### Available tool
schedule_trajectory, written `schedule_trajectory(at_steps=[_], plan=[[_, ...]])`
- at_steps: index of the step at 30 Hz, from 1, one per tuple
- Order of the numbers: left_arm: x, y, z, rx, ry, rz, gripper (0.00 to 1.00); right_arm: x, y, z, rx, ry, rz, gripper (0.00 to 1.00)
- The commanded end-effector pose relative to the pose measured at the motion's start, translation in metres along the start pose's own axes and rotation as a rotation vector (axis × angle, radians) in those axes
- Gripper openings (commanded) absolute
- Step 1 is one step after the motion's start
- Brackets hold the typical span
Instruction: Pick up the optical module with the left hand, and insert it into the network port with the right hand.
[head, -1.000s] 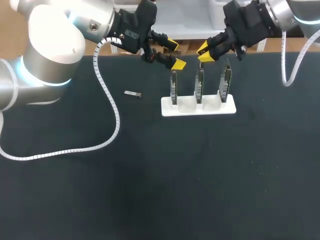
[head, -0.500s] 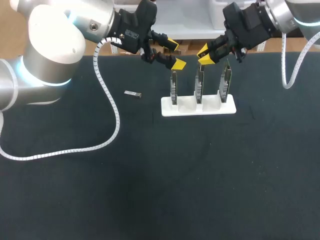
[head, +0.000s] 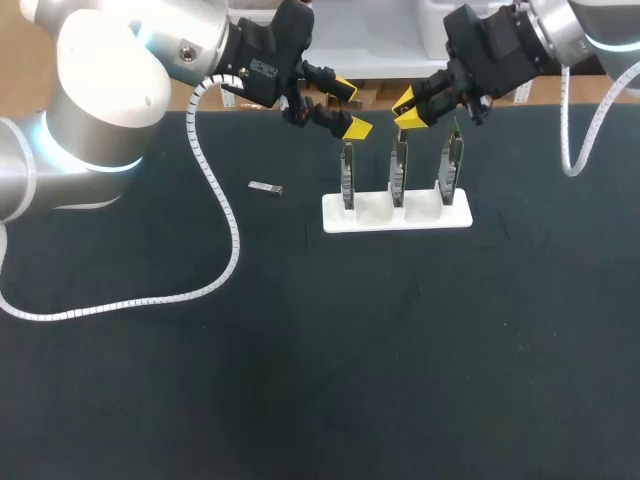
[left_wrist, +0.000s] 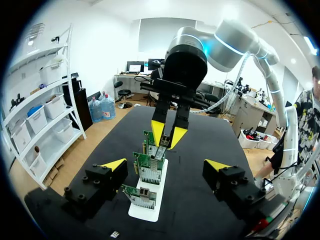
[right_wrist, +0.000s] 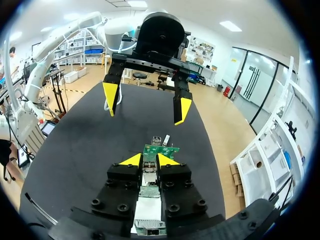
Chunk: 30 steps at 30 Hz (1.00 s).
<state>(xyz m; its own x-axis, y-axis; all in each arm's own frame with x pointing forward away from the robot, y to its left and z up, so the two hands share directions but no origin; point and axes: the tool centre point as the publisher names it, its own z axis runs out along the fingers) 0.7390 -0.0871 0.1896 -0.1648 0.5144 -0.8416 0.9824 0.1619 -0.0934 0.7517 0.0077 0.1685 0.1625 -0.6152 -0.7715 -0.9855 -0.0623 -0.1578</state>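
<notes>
Above cards (head: 399, 170), right gripper (head: 408, 108) (scarcely moved)

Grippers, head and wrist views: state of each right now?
Left gripper: jaws open, empty.
Right gripper: shut on a small silver metal piece, possibly an optical module; cannot confirm.
</notes>
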Motion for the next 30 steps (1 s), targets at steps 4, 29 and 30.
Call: schedule_trajectory(at_steps=[4, 29, 30], plan=[[-0.0011, -0.0006, 0.0000, -0.003, 0.006, -0.003, 1.00, -0.0032, -0.0040, -0.0015, 0.009, -0.007, -0.007, 0.00], [-0.0011, -0.0006, 0.0000, -0.003, 0.006, -0.003, 1.00, -0.0004, -0.0038, -0.0022, 0.009, -0.003, -0.009, 0.00], [-0.0011, -0.0006, 0.0000, -0.003, 0.006, -0.003, 1.00, 0.0001, -0.0043, -0.0018, 0.009, -0.002, -0.007, 0.00]])
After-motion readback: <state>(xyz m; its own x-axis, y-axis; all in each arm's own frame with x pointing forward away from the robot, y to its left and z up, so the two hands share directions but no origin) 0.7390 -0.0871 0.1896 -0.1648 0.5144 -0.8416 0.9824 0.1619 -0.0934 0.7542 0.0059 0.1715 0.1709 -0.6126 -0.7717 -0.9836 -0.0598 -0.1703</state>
